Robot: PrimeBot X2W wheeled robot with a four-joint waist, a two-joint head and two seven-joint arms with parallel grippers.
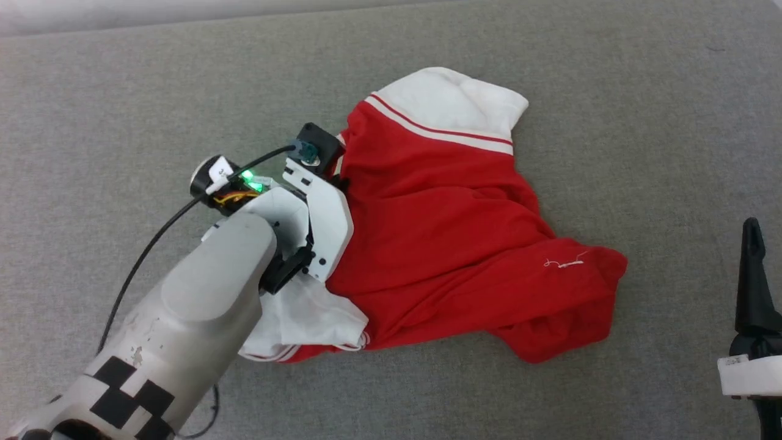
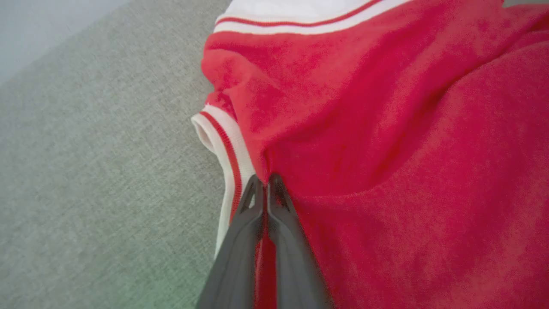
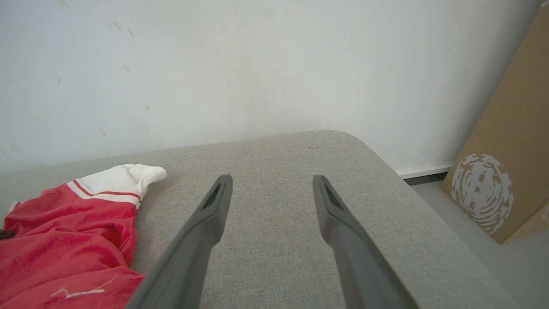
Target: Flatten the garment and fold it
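Observation:
The garment [image 1: 452, 232] lies crumpled on the grey surface, plain red side up, with one white sleeve at the far end and another under my left forearm. In the left wrist view the left gripper [image 2: 266, 182] is shut on a fold of the garment [image 2: 386, 150], red cloth pinched between its fingers beside the striped trim [image 2: 229, 159]. In the head view the left gripper's tips are hidden behind its white wrist housing at the garment's left edge. My right gripper [image 3: 272, 184] stands open over bare surface, well right of the garment [image 3: 64, 249]; one dark finger [image 1: 754, 275] of it rises at the right edge.
The grey cushioned surface [image 1: 122, 91] extends around the garment, with a rounded far corner [image 3: 356, 146] in the right wrist view. A white wall [image 3: 257, 64] stands behind it. A brown cardboard box [image 3: 506, 163] stands on the floor beyond the corner.

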